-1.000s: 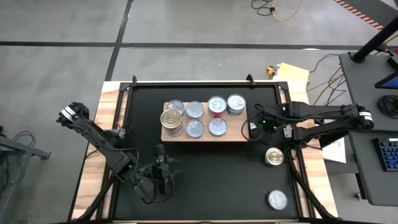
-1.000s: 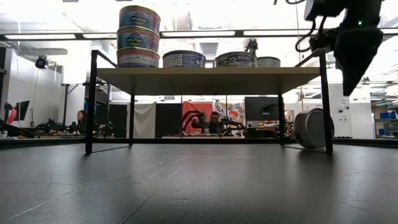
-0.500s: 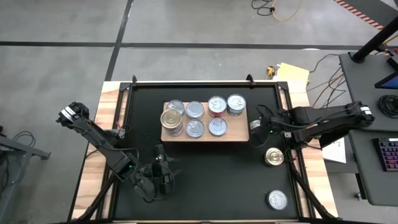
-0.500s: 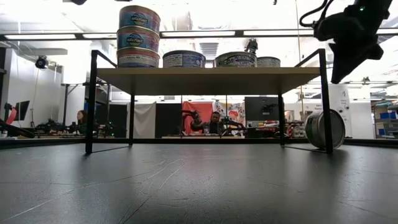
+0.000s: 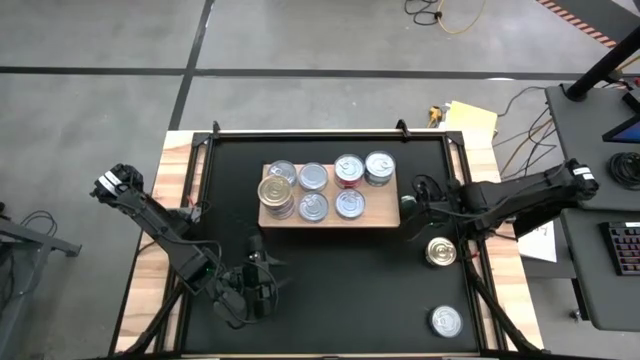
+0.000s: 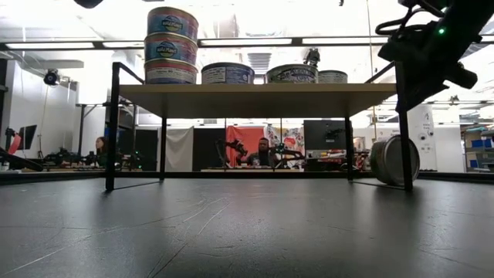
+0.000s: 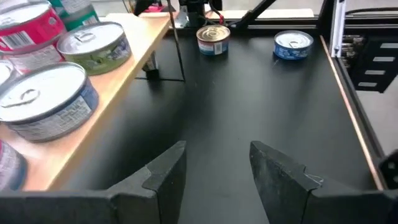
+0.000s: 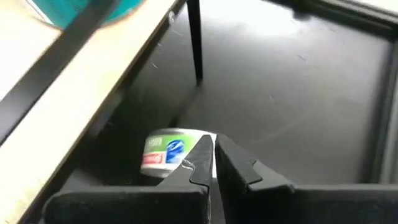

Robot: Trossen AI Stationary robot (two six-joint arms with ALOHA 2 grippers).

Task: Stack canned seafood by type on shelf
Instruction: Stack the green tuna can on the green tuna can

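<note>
Right gripper (image 8: 211, 158): jaws clenched tight, tips together, nothing between them. Straight past the tips in the right wrist view lies a green-labelled tin (image 8: 174, 152), tipped on its side by the shelf (image 5: 330, 216) edge; the low view shows the same tin (image 6: 394, 160) on its rim next to the shelf's leg, round face toward the camera, so its axis runs roughly level with the mat, not upright. In the high view the right gripper (image 5: 412, 207) sits just off the shelf's 3 o'clock end; I can't pick that tin out there, prob. hidden under the arm. Whether the tips touch it I can't tell, but they are v. near. The right arm is clearly the nearer one. 2 more loose tins stand upright on the mat: a gold-lid tin (image 5: 441, 252) at about 5 o'clock from the right gripper, a silver-lid tin (image 5: 445, 321) farther off the same way. Left gripper (image 7: 214, 177) is part open, empty, low over the mat at about 7 o'clock from the shelf, well apart from all loose tins. Shelf holds 7 groups incl. a 3-high stack (image 6: 172, 45) at its 9 o'clock end.
</note>
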